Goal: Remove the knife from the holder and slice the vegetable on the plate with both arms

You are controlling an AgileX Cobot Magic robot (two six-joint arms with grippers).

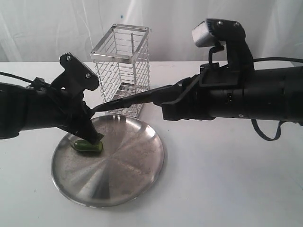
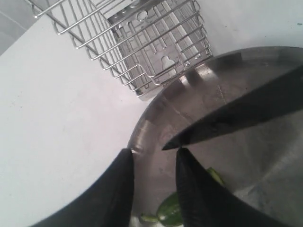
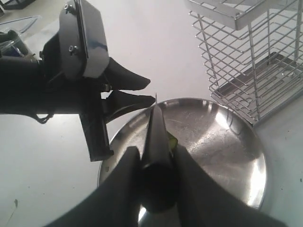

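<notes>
The left gripper (image 1: 96,137) is down at the left side of the plate (image 1: 137,175) — fingers parted over the vegetable (image 1: 87,147). The knife (image 1: 128,100) hangs above the plate, tip beside that gripper, in front of the holder (image 1: 120,61) — its handle pinched by the right gripper (image 3: 157,150).

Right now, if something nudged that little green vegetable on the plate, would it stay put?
Probably not well. The vegetable looks glossy and rounded, so it may roll or skid. The plate under it is smooth shiny metal, offering little grip. It is small, so likely light and easily shoved.
</notes>
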